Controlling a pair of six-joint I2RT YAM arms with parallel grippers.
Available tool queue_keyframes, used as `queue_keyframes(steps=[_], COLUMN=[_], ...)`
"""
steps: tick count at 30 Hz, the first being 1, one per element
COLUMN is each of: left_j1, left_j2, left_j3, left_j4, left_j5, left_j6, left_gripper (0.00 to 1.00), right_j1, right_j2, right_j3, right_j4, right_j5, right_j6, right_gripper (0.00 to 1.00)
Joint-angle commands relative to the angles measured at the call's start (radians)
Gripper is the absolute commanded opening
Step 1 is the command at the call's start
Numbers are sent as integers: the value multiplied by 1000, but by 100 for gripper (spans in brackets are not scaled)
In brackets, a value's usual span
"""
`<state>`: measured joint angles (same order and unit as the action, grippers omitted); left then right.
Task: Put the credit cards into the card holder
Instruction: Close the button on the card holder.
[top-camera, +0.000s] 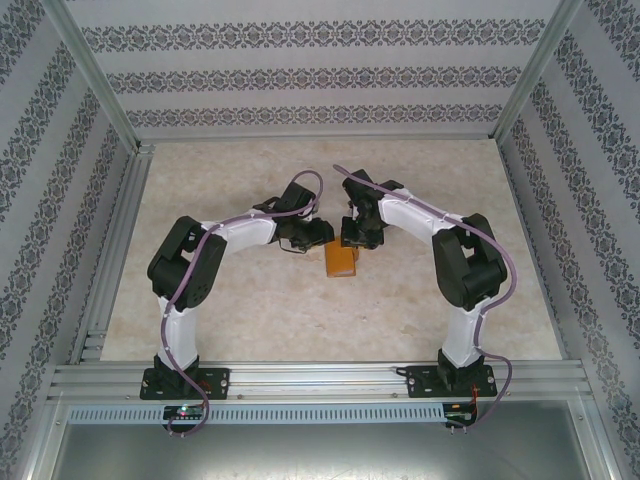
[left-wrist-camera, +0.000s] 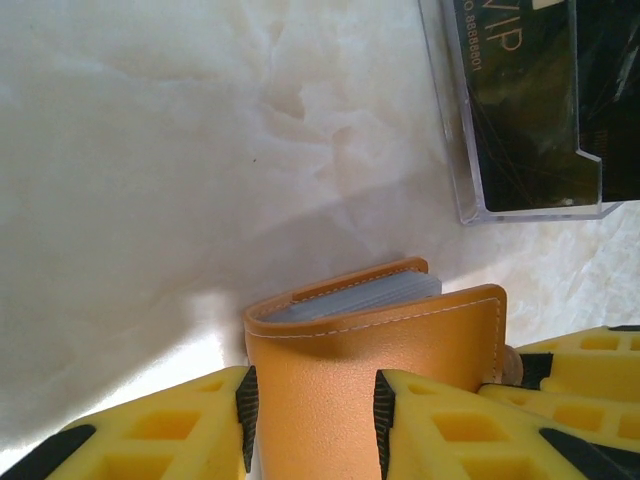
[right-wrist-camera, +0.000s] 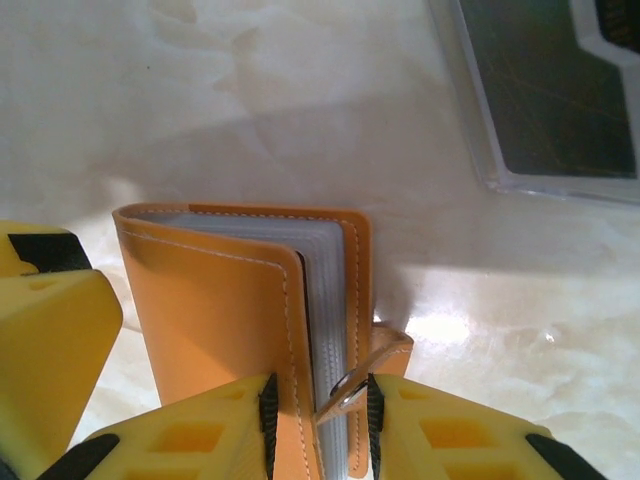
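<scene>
Orange-tan card holder (top-camera: 341, 262): mid-table, half folded. Left gripper (left-wrist-camera: 312, 430) nipped tight on its cover; right gripper (right-wrist-camera: 318, 430) still open around cover edge and snap tab (right-wrist-camera: 375, 360). Grey leaves (right-wrist-camera: 325, 270) inside; I judge insertion unfinished, one dark card (left-wrist-camera: 530, 90) lying cased beside.

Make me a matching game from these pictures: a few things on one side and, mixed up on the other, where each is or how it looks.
Things:
1. orange-tan leather-like folding wallet
2. clear plastic box holding a dark card
3. stone-look table top

Descriptions:
a. cream, faintly veined, beneath everything
b. lying apart from the wallet, untouched
c. pinched by the left gripper, the right gripper not yet closed on it

Pairs: 1-c, 2-b, 3-a
</scene>
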<state>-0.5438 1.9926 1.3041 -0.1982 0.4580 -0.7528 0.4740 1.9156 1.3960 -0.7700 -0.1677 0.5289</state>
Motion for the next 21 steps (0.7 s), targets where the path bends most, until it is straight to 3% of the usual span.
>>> queue_keyframes(steps=[1, 21], left_j1=[-11, -37], left_j2=[15, 68], left_j3=[28, 45], left_j4=[-82, -113], left_j5=[-18, -38], left_j6=[58, 68], left_gripper=[38, 39], right_j1=[3, -18], right_j2=[22, -48], right_j3=[20, -52], right_j4=[-20, -31], right_j5=[29, 61], right_j6=[16, 2], right_gripper=[32, 27])
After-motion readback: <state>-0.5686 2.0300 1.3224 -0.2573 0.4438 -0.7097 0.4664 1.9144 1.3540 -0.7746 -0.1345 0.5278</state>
